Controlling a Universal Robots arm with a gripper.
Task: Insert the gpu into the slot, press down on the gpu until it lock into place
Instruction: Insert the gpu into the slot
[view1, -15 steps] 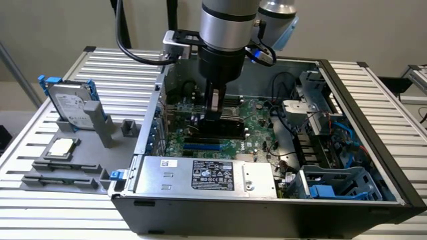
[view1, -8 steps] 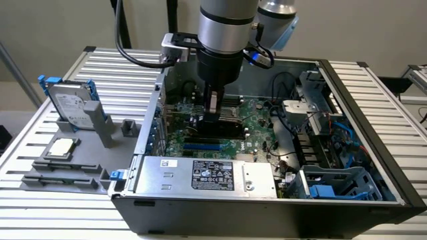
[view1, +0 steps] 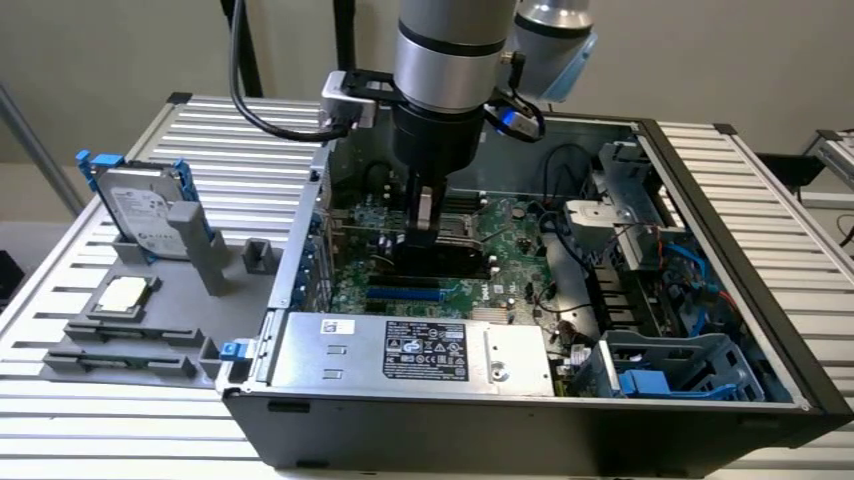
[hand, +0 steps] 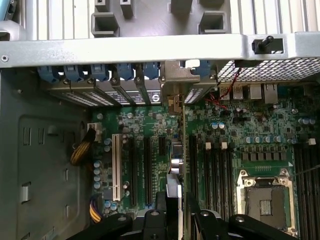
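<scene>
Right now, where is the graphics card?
In the exterior view, the graphics card stands on edge on the motherboard inside the open computer case, held by the gripper, just behind the blue slot.

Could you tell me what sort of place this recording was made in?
Probably a robotics lab bench for PC assembly: an open case sits on a slatted metal table, a hard drive and a CPU stand in grey holders beside it, and the gripper holds the gpu inside the case.
</scene>
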